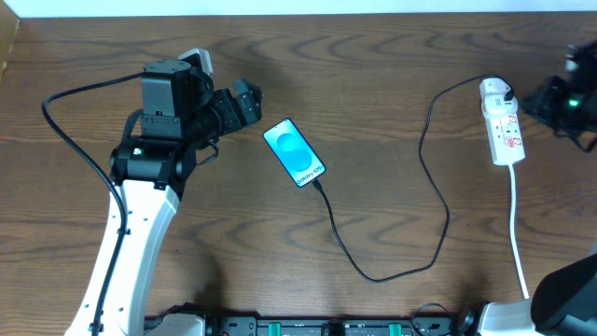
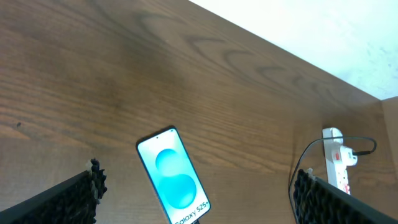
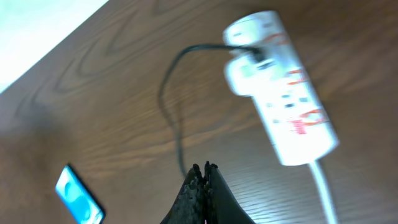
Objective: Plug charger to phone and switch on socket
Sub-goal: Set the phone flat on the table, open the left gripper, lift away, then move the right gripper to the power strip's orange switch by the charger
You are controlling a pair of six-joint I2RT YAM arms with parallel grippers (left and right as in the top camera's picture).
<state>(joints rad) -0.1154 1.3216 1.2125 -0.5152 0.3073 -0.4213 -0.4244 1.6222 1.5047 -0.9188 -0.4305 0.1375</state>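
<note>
Ridged black left fingers [image 2: 68, 200] stand wide apart, both cut off by the frame's bottom edge. Between and beyond them the glossy cyan phone [image 2: 173, 177] lies flat on the wood-grain surface [image 2: 186, 74], its lower end cropped. The right fingers [image 3: 198, 198] are pressed together at bottom centre, and past them the thin black charger [image 3: 164, 90] curves to the blurred, rounded white socket [image 3: 286, 106] at upper right.

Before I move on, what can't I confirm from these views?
- Switch state: motion blur smears the power strip in the right wrist view, and overhead its red marks are too small.
- Connector seating: the charger cable reaches the phone, but the joint is tiny overhead, and the left wrist frame's bottom edge cuts it off.
- White cord: it disappears behind the right arm in the overhead, so its far end is unseen.
</note>
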